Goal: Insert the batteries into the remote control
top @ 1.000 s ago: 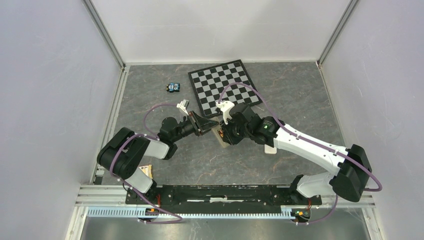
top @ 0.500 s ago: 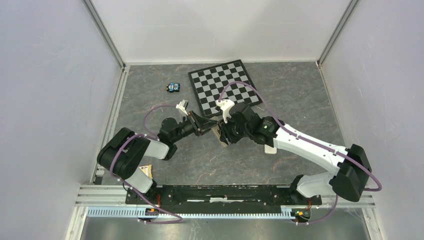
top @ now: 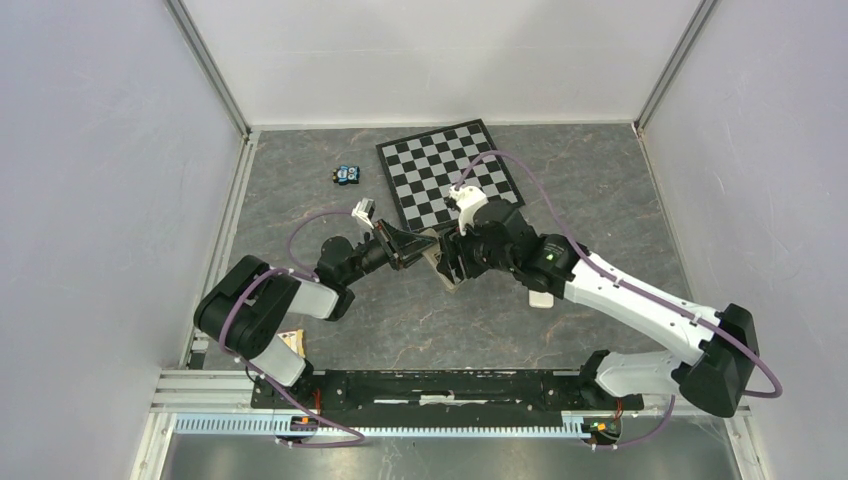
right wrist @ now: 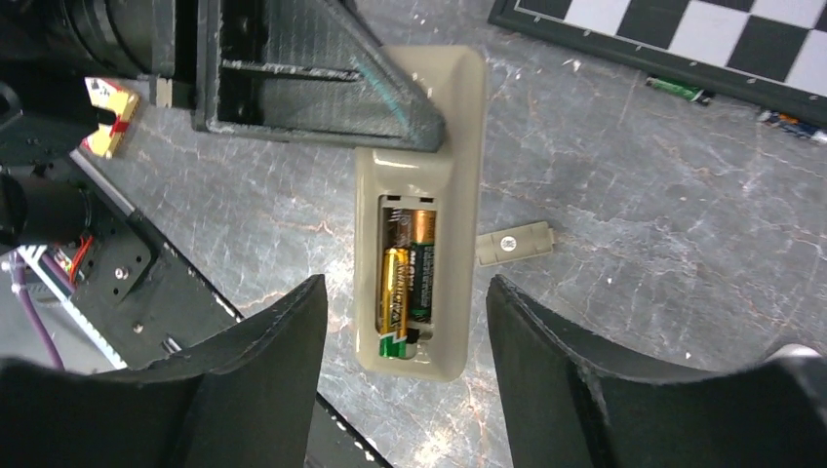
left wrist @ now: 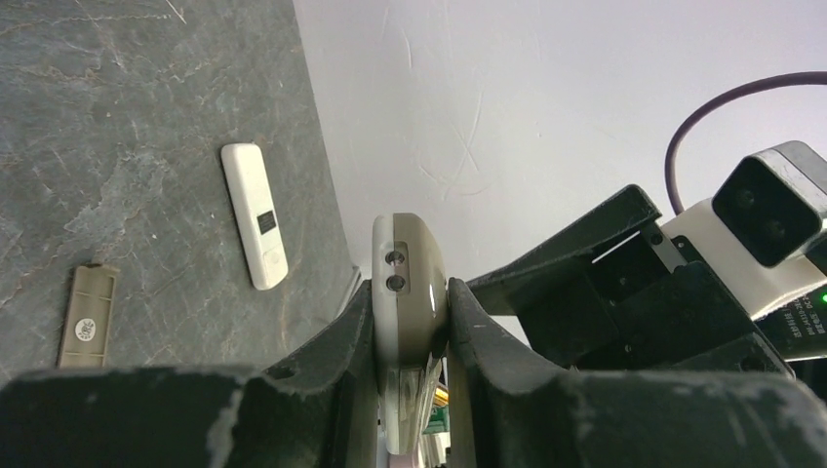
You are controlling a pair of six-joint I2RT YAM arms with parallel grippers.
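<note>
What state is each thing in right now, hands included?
remote: gripped, back open.
batteries: both in the remote, side by side.
cover: off, lying on the table.
left hand: shut on remote.
right hand: open, empty, over the remote.

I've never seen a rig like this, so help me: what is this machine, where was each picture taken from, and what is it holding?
These are two robot arms bolted to a table. One picture looks down from above; the other two are taken from each arm's wrist. The left claw is shut on a remote control, its back turned toward the right wrist's view. Two batteries sit in its open compartment. The right claw hangs open over it, holding nothing. On the table lie a chessboard, the battery cover, a white slab and a small blue object.
</note>
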